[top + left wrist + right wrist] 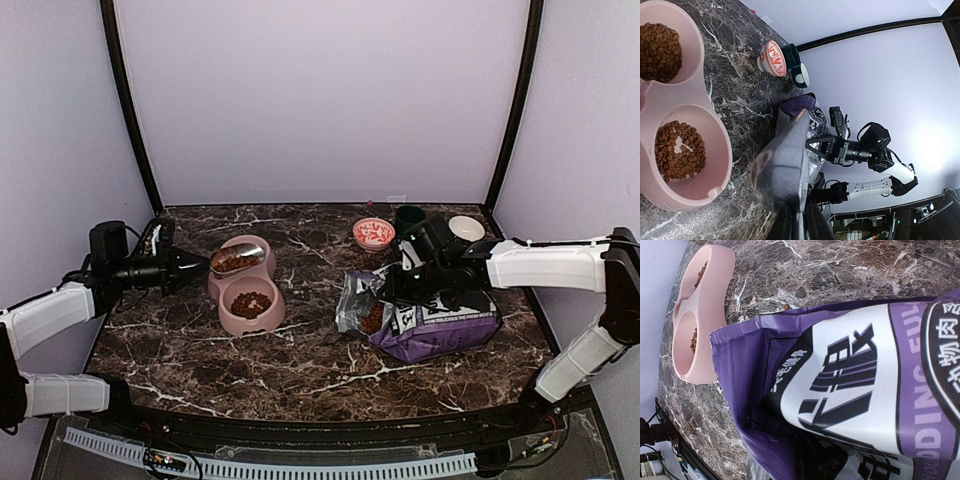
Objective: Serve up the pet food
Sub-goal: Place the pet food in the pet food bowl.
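My left gripper (190, 268) is shut on the handle of a metal scoop (238, 260), held over the far compartment of the pink double bowl (228, 318). Reddish-brown pet food (232, 264) lies in the scoop, and more in the near compartment (250, 303). In the left wrist view, the scoop's grey underside (785, 165) rises from my gripper (797, 222), and both compartments hold kibble (679, 150). My right gripper (398, 285) is shut on the open edge of the purple-and-white bag (440, 325), which lies on its side with kibble (372, 318) at its mouth. The bag (865, 380) fills the right wrist view, hiding most of the fingers.
A red patterned bowl (373, 233), a dark green cup (408, 216) and a white bowl (466, 228) stand at the back right. A stray pellet (786, 306) lies on the marble table between bag and pink bowl (700, 315). Pale walls enclose the table.
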Motion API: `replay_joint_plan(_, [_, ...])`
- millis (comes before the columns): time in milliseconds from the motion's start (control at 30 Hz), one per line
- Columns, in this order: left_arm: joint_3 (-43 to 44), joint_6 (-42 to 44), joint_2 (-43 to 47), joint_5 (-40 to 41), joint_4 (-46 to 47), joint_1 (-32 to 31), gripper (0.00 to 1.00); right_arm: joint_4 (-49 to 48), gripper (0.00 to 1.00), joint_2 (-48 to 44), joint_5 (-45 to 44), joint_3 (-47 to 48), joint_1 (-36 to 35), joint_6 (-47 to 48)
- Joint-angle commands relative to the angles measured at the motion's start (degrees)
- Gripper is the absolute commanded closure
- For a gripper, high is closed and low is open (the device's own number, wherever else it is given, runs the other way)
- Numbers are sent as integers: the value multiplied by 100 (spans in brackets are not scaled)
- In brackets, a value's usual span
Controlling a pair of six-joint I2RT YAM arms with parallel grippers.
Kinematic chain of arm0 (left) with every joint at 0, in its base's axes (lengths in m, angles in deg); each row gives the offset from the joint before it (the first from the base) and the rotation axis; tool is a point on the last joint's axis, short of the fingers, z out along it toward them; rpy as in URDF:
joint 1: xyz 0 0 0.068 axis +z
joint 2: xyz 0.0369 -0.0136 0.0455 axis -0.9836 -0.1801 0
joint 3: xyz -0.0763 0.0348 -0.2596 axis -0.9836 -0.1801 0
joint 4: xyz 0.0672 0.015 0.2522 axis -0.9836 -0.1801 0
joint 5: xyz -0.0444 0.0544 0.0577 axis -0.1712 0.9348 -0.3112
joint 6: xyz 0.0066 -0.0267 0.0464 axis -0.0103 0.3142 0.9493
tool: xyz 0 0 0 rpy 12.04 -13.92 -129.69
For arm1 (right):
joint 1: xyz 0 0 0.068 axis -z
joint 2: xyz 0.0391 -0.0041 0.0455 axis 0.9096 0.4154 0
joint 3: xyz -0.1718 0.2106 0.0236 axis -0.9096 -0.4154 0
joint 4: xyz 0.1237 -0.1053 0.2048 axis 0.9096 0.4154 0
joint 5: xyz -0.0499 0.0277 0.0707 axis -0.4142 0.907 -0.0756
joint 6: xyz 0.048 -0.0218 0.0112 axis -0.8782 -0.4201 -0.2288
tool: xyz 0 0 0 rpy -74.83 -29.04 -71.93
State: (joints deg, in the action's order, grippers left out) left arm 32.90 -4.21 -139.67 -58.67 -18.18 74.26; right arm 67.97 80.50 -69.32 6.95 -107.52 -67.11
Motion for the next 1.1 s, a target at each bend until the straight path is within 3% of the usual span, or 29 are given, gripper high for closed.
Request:
replay_joint_plan(0, [-135, 403, 269, -343, -487, 349, 100, -278, 100, 95, -180, 83, 101, 69])
replay_joint_plan(433, [-340, 795, 561, -556, -1115, 960, 100, -319, 100, 106, -153, 31, 120, 60])
replay_joint_plan(1067, [-539, 1088, 784, -564, -1608, 1229, 100, -344, 100, 78, -148, -1, 127, 60])
